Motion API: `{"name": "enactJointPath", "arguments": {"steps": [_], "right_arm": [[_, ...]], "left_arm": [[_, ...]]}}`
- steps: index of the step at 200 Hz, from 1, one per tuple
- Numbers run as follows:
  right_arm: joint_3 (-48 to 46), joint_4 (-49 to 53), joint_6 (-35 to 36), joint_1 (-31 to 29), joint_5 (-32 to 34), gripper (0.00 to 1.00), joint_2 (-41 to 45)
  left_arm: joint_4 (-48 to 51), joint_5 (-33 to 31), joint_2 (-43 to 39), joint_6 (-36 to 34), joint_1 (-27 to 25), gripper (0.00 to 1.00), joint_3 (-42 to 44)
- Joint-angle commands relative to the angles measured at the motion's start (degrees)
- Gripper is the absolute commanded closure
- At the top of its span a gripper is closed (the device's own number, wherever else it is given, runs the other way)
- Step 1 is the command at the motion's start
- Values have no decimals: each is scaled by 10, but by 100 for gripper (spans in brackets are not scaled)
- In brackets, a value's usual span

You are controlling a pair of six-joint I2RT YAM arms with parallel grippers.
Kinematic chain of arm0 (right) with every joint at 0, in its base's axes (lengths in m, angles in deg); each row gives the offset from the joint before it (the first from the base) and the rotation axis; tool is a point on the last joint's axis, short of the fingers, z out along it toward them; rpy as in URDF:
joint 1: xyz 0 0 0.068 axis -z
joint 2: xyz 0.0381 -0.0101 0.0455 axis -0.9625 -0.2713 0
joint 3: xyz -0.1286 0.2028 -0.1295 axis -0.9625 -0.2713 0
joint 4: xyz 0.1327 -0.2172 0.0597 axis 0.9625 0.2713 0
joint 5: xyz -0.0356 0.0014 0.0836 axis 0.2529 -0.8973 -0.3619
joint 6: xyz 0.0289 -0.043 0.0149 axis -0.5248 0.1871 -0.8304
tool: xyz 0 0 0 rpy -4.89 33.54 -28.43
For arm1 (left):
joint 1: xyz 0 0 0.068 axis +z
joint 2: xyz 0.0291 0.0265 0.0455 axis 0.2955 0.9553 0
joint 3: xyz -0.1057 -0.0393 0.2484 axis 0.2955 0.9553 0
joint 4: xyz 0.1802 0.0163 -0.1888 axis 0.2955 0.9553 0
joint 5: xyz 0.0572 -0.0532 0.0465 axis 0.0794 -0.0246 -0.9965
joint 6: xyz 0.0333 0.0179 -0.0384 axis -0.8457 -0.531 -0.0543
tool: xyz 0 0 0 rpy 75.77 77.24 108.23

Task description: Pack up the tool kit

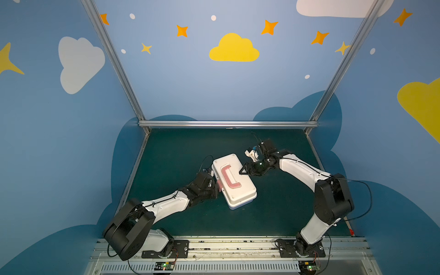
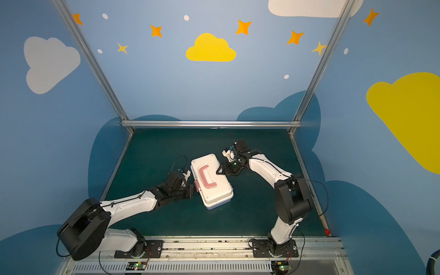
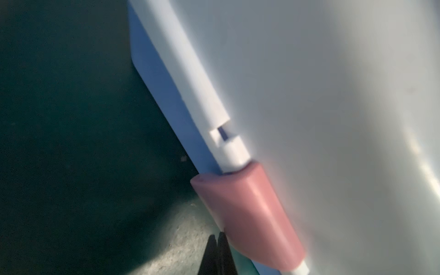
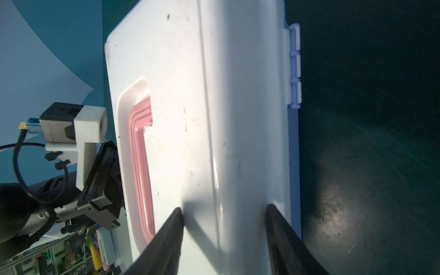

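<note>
The tool kit (image 1: 234, 181) (image 2: 212, 181) lies closed on the green table in both top views, white lid up. Its pink handle (image 1: 229, 178) (image 4: 140, 166) lies flat in its recess. My left gripper (image 1: 216, 188) (image 3: 217, 239) is shut and empty, its tips against the pink latch (image 3: 247, 214) on the box's left side. My right gripper (image 1: 242, 171) (image 4: 223, 209) is open. Its two fingertips rest spread on the lid, one by the handle and one near the hinge edge. The lavender base (image 4: 294, 166) shows under the lid. No loose tools are in view.
Aluminium posts and a back rail (image 1: 228, 123) frame the table. The arm bases sit on the front rail (image 1: 228, 247). A small red object (image 1: 351, 231) lies at the table's front right edge. The left arm's wrist camera (image 4: 73, 123) is close beside the box.
</note>
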Motion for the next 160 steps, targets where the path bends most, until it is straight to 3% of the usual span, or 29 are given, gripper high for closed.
{"name": "enactJointPath", "arguments": {"steps": [1,93,128,139,144,154,160], "right_arm": [[-46,57,1,-31,-1,46,-37],[-77,20,-8,-29,-4,45,-10],[-76,35,10,30,40,45,50],[-73,47,22,72,63,44,78],[-71,51,26,91,79,44,92],[-69,52,34,127,119,43,123],[-71,43,36,148,140,43,142]], "left_arm": [[-28,11,14,-12,-3,96,-25],[-65,19,32,-29,2,96,-79],[65,-92,-26,-91,61,95,-97],[86,-129,-75,-129,103,73,-90],[81,-146,-95,-140,122,56,-80],[68,-220,-137,-133,161,9,-60],[65,-253,-156,-122,188,0,-50]]}}
